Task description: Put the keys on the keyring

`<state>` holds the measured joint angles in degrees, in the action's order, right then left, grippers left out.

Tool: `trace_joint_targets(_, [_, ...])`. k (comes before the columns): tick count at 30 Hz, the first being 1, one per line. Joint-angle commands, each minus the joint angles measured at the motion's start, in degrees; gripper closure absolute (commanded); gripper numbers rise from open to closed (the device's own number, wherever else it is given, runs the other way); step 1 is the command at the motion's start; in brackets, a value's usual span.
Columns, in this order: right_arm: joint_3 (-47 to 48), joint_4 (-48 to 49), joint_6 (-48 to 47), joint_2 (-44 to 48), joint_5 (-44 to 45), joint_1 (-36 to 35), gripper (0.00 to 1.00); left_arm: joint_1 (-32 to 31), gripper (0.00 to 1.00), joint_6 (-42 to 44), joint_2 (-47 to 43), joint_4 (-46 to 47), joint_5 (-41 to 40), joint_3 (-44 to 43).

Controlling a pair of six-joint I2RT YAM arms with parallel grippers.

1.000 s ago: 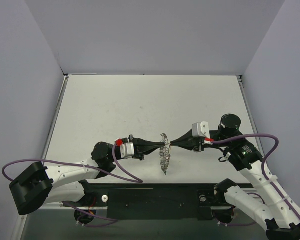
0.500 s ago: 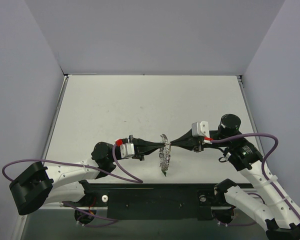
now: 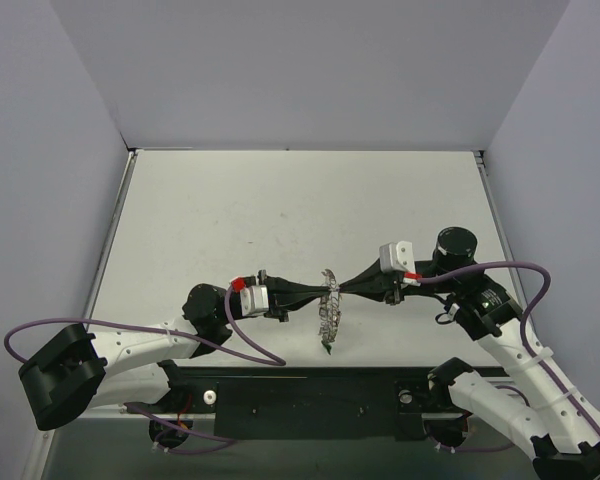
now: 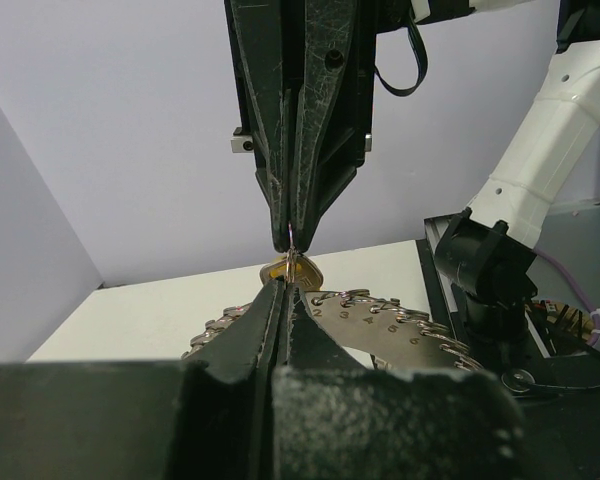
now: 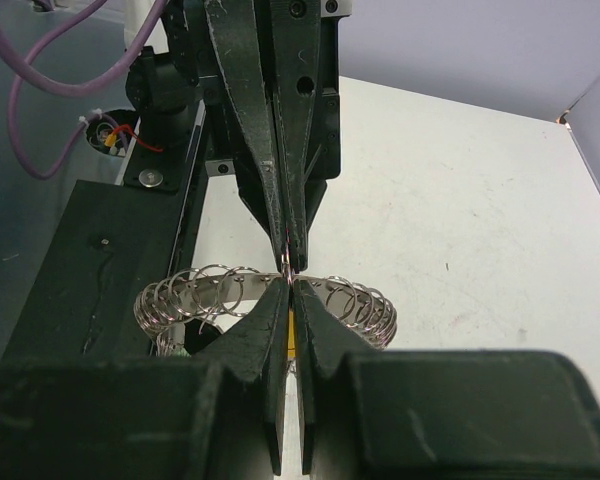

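**Keyring pinched in mid-air between two closed grippers**

A white tabletop (image 3: 230, 210) fills the floor of a booth with pale lavender walls (image 3: 280, 70). A black mounting plate (image 3: 300, 398) runs along the near edge, where the two arms are bolted. Purple cables (image 3: 250, 347) loop around both arms.

Both arms reach inward and meet tip to tip over the near middle of the table. The left gripper (image 3: 321, 293) points to the right and the right gripper (image 3: 343, 290) points to the left, each lying nearly level.

Between their tips is the large, thin, silvery-grey keyring (image 3: 330, 312), whose rim is made of many small wire loops. It stands on edge in the top view, clear of the tabletop, with its upper rim at the fingertips.

The left jaws are pressed fully together, nipping the rim of the keyring. The right jaws are also shut tight. They pinch a fine wire loop at the same spot on the rim, so the two pairs of tips almost touch.

In the left wrist view, the yellow plastic head of a small key (image 4: 305, 272) sits right behind the point where the tips meet, against the rim. It also shows as a thin yellow sliver between the right fingers in the right wrist view.

A small green-headed key (image 3: 329, 350) hangs at the lowest point of the keyring, nearest the mounting plate.
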<state>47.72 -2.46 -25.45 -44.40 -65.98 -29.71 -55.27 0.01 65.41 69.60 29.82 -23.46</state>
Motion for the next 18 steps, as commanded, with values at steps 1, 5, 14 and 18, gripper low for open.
trace_joint_targets(1, [-0.09,0.26,0.49,-0.42,-0.30,-0.43,1.00,0.25,1.00,-1.42,-0.72,5.72,0.23,-1.67])
trace_joint_targets(5, [-0.09,0.26,0.40,-0.33,-0.29,-0.52,1.00,0.25,1.00,-1.42,-0.72,5.46,0.15,-1.76])
trace_joint_targets(14, [0.18,0.35,1.02,-0.42,-0.03,-0.61,1.00,0.25,1.00,-0.27,-1.33,-0.78,0.50,-3.43])
trace_joint_targets(18, [0.09,0.35,1.54,-0.77,0.15,-0.87,1.00,0.16,1.00,1.48,-1.86,-2.89,0.15,-3.78])
